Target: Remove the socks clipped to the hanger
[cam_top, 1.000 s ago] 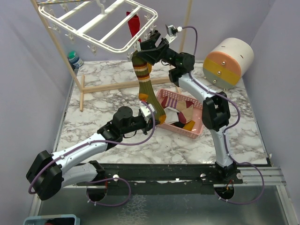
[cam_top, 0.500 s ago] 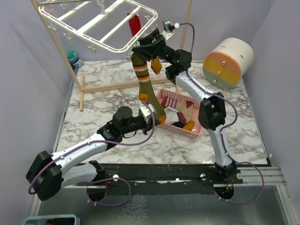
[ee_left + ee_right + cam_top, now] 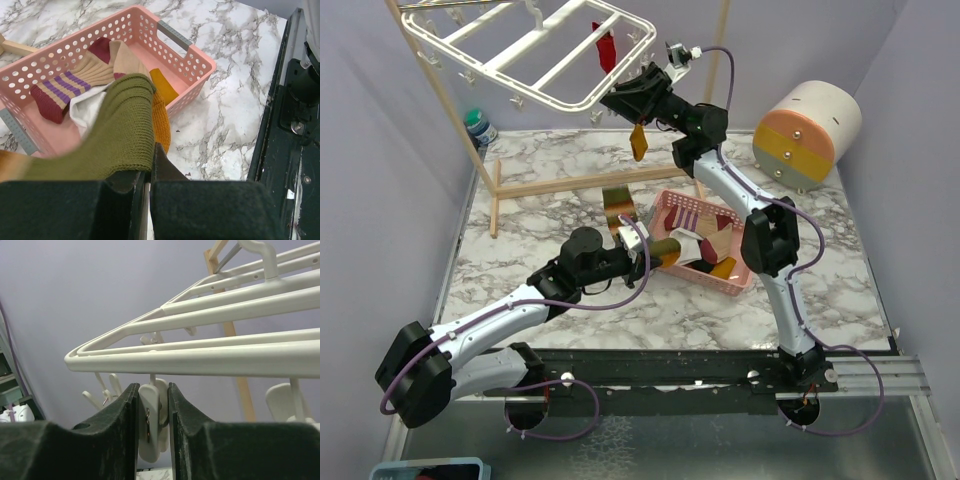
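Note:
The white hanger (image 3: 535,45) hangs at the top left, and one red sock (image 3: 607,48) is clipped to it. At its near corner my right gripper (image 3: 618,100) is shut on a white clip (image 3: 151,426), squeezing it from both sides; nothing hangs in that clip. A small orange-brown piece (image 3: 639,140) dangles just below that gripper. My left gripper (image 3: 642,243) is shut on the olive end of a striped sock (image 3: 125,125). The sock's free striped top (image 3: 617,205) is slumped over beside the pink basket (image 3: 672,205). The basket holds several socks (image 3: 75,82).
A wooden pole frame (image 3: 496,190) stands at the left and back. A bottle with a green cap (image 3: 478,125) sits behind it. At the back right lies a round drum with orange and yellow bands (image 3: 807,133). The black base rail (image 3: 295,100) runs along the near edge.
My right gripper has closed on the clip. The striped sock has come free of the hanger and dropped, still held by my left gripper, which has not moved.

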`<state>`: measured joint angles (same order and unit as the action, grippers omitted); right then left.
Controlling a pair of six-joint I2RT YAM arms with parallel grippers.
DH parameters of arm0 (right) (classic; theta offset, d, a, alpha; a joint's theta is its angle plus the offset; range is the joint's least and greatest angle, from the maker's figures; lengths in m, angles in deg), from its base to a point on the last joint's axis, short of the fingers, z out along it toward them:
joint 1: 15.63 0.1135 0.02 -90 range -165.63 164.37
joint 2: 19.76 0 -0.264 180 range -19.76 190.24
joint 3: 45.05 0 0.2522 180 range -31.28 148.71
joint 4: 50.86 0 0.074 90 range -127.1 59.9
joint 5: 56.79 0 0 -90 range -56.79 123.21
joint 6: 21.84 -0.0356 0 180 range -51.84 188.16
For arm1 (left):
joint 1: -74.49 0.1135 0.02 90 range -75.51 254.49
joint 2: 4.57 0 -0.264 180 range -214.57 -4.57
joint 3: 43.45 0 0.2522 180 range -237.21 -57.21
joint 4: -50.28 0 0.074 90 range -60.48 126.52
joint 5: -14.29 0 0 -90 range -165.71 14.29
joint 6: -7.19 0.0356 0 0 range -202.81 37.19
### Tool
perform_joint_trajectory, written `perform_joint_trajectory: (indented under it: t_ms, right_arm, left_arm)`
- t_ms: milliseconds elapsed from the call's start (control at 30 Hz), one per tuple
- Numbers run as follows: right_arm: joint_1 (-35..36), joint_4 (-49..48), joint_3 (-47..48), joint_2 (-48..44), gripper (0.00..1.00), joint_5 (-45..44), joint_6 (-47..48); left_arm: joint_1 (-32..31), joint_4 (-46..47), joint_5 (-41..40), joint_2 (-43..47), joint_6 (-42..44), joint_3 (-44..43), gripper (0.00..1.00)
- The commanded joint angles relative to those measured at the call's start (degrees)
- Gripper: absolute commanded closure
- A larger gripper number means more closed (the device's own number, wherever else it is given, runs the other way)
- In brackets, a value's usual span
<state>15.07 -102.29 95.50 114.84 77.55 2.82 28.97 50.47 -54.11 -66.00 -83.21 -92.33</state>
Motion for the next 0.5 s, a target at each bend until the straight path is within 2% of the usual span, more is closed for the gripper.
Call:
perform_joint_trajectory:
  t_ms: [0,67,100,133,167,233,300,367,400,467]
  right_arm:
    - [0.3,1.1,1.9,1.4,0.97,-0.3,0.2]
    - [0.3,1.3,1.8,1.2,0.99,-0.2,0.3]
    - [0.3,1.4,1.6,1.1,0.97,-0.3,0.3]
    - [0.3,1.6,1.2,1.0,0.91,-0.3,0.2]
    - [0.3,1.7,0.9,0.7,0.79,-0.3,0.1]
    - [0.3,1.6,-0.2,0.1,0.5,-0.1,0.1]
    - [0.2,1.6,-1.6,-0.7,0.32,0.5,0.3]
    - [0.2,1.5,-4.0,-2.2,0.08,1.5,0.6]
    - [0.2,1.6,-5.6,-3.3,0.01,2.0,1.2]
    - [0.2,3.7,-10.6,-6.4,0.0,2.7,3.7]
  left_arm:
    - [-0.3,0.0,1.4,0.2,-0.8,-0.6,1.0]
    - [-0.3,0.2,1.5,0.0,-0.8,-0.6,1.0]
    - [-0.3,0.1,1.6,-0.1,-0.8,-0.7,1.0]
    - [-0.3,0.1,1.6,-0.3,-0.8,-0.8,1.0]
    - [-0.3,0.2,1.5,-0.4,-0.8,-0.9,1.0]
    - [-0.3,0.1,1.7,-0.6,-0.7,-1.4,1.0]
    - [-0.3,-0.3,1.7,-0.7,-0.6,-2.1,1.0]
    - [-0.3,-0.9,1.8,-0.7,-0.4,-3.2,1.0]
    - [-0.2,-1.3,1.9,-0.8,-0.2,-3.9,1.0]
    - [-0.3,-1.9,2.0,-0.8,0.1,-5.4,1.0]
